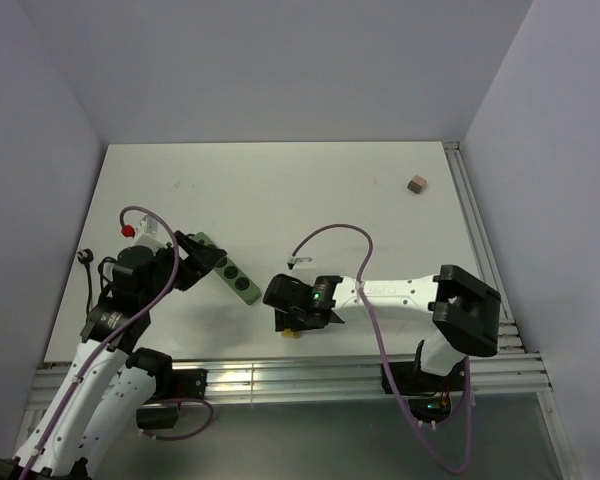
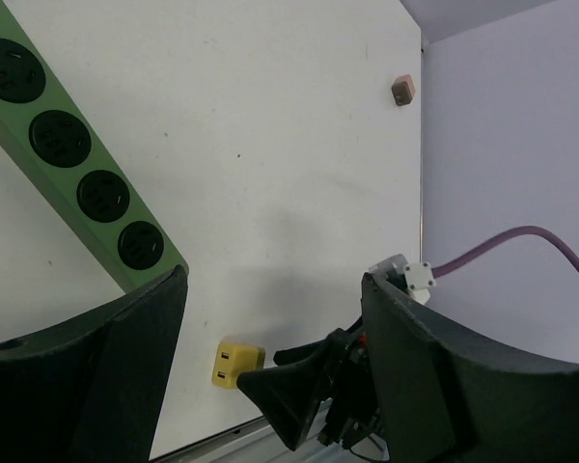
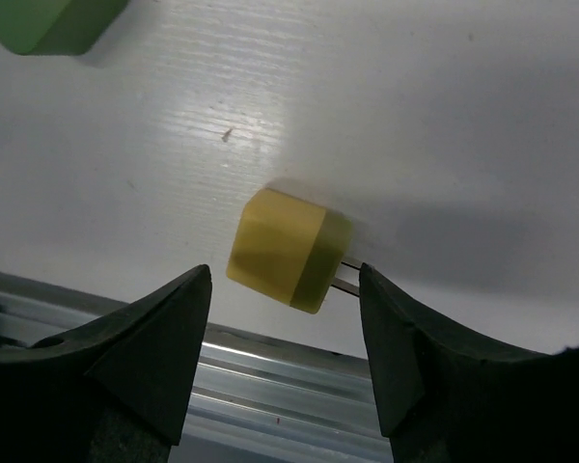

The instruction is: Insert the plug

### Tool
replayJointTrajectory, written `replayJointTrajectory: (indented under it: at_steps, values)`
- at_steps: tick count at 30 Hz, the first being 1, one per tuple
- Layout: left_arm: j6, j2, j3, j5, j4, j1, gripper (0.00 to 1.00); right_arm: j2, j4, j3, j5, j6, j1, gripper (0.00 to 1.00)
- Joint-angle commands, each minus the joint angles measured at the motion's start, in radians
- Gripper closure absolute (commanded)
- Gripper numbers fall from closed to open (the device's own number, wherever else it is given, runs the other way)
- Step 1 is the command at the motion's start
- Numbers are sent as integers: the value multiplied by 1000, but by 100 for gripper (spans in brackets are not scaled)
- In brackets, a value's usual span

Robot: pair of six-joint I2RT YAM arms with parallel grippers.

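At the near edge of the tabletop (image 1: 280, 190), just beyond the metal rail (image 3: 270, 386), lies the yellow plug (image 3: 288, 249), on its side and a little turned, with its two thin prongs pointing to one side. The right pincer (image 3: 285, 273) hangs directly above it, with the jaws open and one finger on each side of the plug. The fingers are not closed on it: a narrow strip of tabletop shows between the plug body and one finger. The prongs reach almost to the other finger, and I cannot tell if they touch it. A little farther and to the left lies the green power strip (image 2: 68, 154), diagonal on the tabletop, with its round black sockets facing up. The left pincer (image 2: 272, 280) is high above the strip, with the jaws wide and nothing between them. Far away, near the right back corner, sits a small brown block (image 1: 416, 184).
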Motion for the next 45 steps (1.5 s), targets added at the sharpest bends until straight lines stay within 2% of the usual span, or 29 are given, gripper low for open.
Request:
replayJointTrajectory:
  at_steps: [1, 4, 8, 16, 21, 24, 25, 27, 32, 35, 38, 39, 43, 45]
  values:
    - [39, -29, -2, 30, -15, -4, 22, 29, -69, 49, 7, 135, -4, 32]
    - [50, -37, -5, 36, -29, -4, 22, 34, -81, 49, 5, 195, 0, 33]
    - [81, -18, -16, 61, -24, -4, 22, 77, -101, 76, 1, 233, 5, 41]
    - [91, 31, -16, 168, 3, -4, 20, 196, -176, 202, 33, 269, 16, 41]
    - [105, 18, 10, 190, -26, -4, 20, 180, -144, 176, 59, 235, 16, 43]
    - [150, 58, 24, 243, -43, -4, 20, 157, -146, 167, 88, 180, 16, 35]
    - [160, 75, 30, 248, -52, -4, 19, 125, -137, 139, 90, 145, 16, 23]
    - [186, 115, 39, 303, -47, -11, 17, 79, -92, 101, 97, 102, 17, 10]
    - [176, 154, 41, 293, -38, -63, 6, -148, -14, -19, 108, 36, 16, 5]
    - [121, 163, 22, 239, -35, -137, 8, -270, -86, -54, 163, 52, 11, 5]
    - [81, 213, 21, 168, -35, -261, 15, -397, -134, -106, 179, 45, 2, 5]
    - [73, 224, 19, 156, -15, -334, 19, -428, -124, -123, 174, 21, -1, 5]
    - [53, 250, -16, 58, 142, -528, 17, -622, -92, -226, 151, -41, -4, 6]
    - [88, 284, 4, -12, 158, -620, 17, -707, -80, -264, 142, -88, -10, 6]
